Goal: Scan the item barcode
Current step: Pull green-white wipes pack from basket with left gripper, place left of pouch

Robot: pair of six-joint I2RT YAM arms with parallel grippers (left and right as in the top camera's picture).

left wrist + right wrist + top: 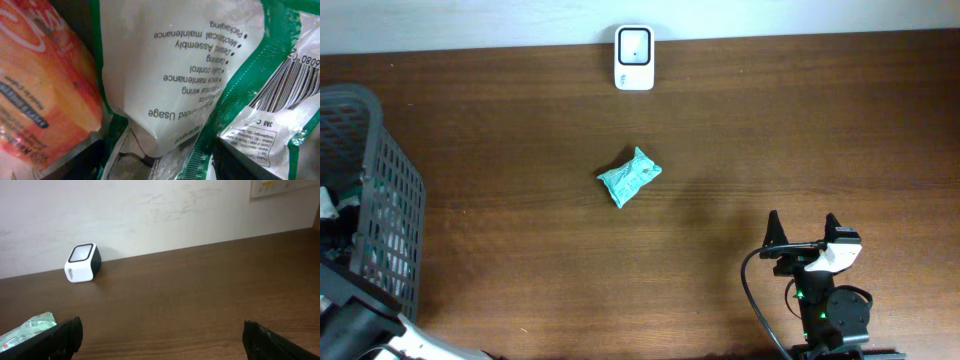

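Packet [630, 178] on table [770, 120], well apart from scanner [634, 57]; scan apparently not done. Right hand [803, 225] spread, empty. Left hand down in basket [382, 190], grip: cannot tell.

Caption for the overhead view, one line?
Teal packet mid-table, white scanner at the far edge, grey basket at left, right hand open near the front.
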